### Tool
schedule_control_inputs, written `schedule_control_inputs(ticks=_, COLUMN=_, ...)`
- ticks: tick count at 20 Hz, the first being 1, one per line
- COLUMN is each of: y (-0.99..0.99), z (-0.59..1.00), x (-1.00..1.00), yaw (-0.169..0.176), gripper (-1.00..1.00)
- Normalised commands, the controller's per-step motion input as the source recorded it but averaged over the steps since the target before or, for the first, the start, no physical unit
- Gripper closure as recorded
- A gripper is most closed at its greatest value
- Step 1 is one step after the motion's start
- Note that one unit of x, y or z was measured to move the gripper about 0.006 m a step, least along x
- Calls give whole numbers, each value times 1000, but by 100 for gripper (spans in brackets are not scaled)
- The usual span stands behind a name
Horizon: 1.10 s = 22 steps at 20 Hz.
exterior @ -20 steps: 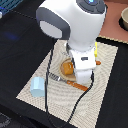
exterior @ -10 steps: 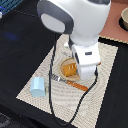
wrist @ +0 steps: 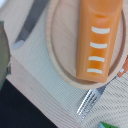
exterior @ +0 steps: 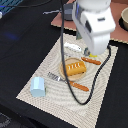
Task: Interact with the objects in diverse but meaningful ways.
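Since the earlier frames the arm has swung toward the exterior view's right and upward, uncovering the tan plate [exterior: 74, 69] and the orange rectangular block [exterior: 75, 68] lying on it, which its white body hid before. Seen from outside, the plate sits near the middle of a striped beige placemat [exterior: 45, 92] on a black table [exterior: 22, 45]. An orange-handled fork [exterior: 67, 82] lies just beside the plate on the side nearer the camera, and another orange-handled piece [exterior: 91, 61] lies beyond the plate toward the view's right. A pale blue house-shaped carton [exterior: 37, 86] stands on the mat at the view's left, well apart from the plate. A white elongated piece [exterior: 73, 47] rests near the mat's far edge. The arm's bulky housing [exterior: 95, 25] hides most of the gripper, but its fingers are spread. From the wrist camera, the block [wrist: 99, 37] shows pale stripes and lies across the plate [wrist: 62, 65], while fork tines [wrist: 90, 101] rest on the mat just off the plate's rim; one finger appears at the left edge.
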Motion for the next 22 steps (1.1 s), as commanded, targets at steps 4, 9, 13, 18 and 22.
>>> schedule_control_inputs(ticks=4, y=469, z=44, x=-398, yaw=-162, gripper=-100)
schedule_control_inputs(ticks=9, y=330, z=-37, x=-407, yaw=-194, gripper=-100)
schedule_control_inputs(ticks=13, y=278, z=-207, x=-597, yaw=-109, gripper=-100)
schedule_control_inputs(ticks=18, y=239, z=-362, x=-531, yaw=-32, gripper=-100)
schedule_control_inputs(ticks=22, y=343, z=-509, x=-646, yaw=0, gripper=-100)
